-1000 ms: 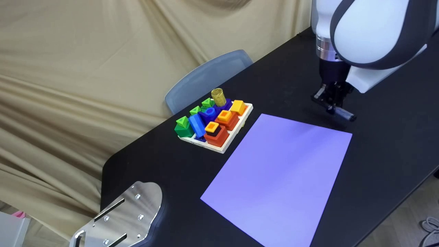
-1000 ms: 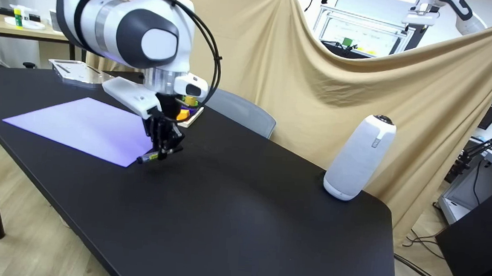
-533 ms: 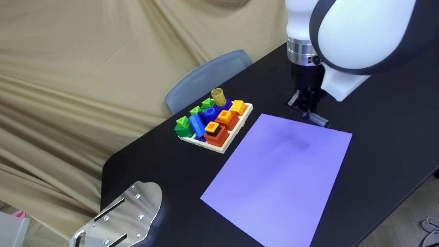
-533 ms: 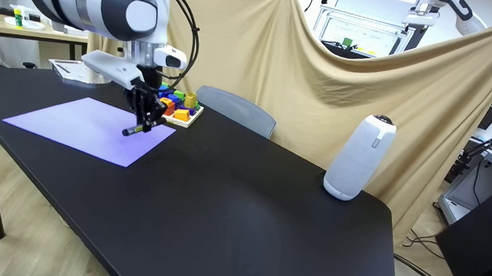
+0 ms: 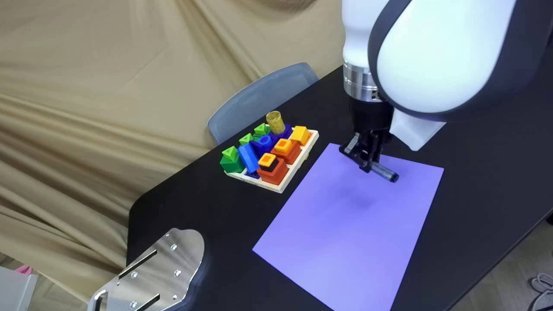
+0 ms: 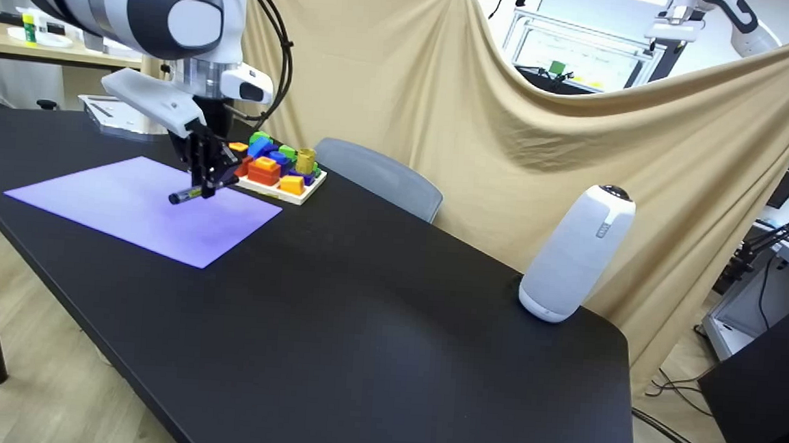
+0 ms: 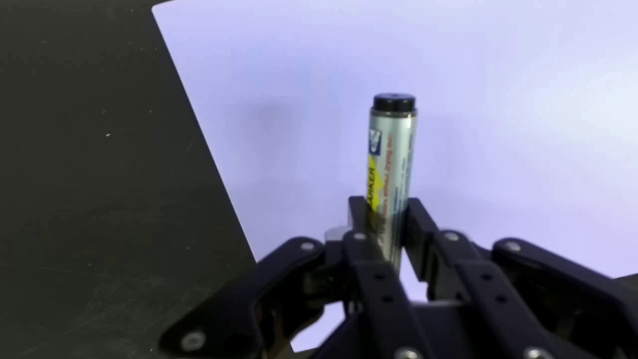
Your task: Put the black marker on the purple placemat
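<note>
The black marker shows in both exterior views [image 5: 384, 172] [image 6: 185, 196] and in the wrist view [image 7: 393, 149]. It has a greyish-silver barrel, a yellow label and a black end; its other end is hidden by the jaws. My gripper [image 7: 386, 214] is shut on the marker's barrel, one finger on each side. In both exterior views the gripper [image 5: 367, 164] [image 6: 205, 186] holds the marker roughly level above the purple placemat, with a shadow on the sheet below. The purple placemat [image 5: 345, 242] [image 6: 115, 197] lies flat on the black table and fills much of the wrist view [image 7: 299, 159].
A white tray [image 5: 276, 188] of coloured blocks stands beside the placemat, close to the gripper's side. A shiny metal plate [image 5: 173, 263] lies at the table's end. A grey chair back [image 5: 263, 101] stands at the table edge. A tall white device [image 6: 574, 253] stands on the table.
My gripper, with the marker in it, has moved from beyond the placemat's edge to over the placemat. The placemat and the tray have not moved.
</note>
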You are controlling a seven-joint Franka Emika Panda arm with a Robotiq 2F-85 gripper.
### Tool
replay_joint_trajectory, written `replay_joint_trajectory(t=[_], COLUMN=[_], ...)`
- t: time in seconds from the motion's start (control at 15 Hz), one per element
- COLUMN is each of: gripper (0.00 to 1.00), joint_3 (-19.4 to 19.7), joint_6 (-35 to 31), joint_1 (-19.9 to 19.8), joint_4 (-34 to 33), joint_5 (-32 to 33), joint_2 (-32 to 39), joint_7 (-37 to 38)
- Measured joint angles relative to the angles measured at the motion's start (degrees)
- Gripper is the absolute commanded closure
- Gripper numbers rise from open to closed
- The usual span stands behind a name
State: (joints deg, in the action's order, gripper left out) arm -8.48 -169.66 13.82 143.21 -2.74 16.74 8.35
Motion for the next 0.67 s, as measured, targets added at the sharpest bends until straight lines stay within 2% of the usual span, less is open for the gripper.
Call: replay_joint_trajectory(t=[0.6,0.67], gripper=[0.95,0.54], joint_3=[0.15,0.15], joint_6=[0.04,0.04], joint_1=[-2.23,-2.38], joint_4=[-0.91,-1.17], joint_5=[-0.09,-0.09], joint_2=[4.89,5.37], joint_7=[-1.72,-1.86])
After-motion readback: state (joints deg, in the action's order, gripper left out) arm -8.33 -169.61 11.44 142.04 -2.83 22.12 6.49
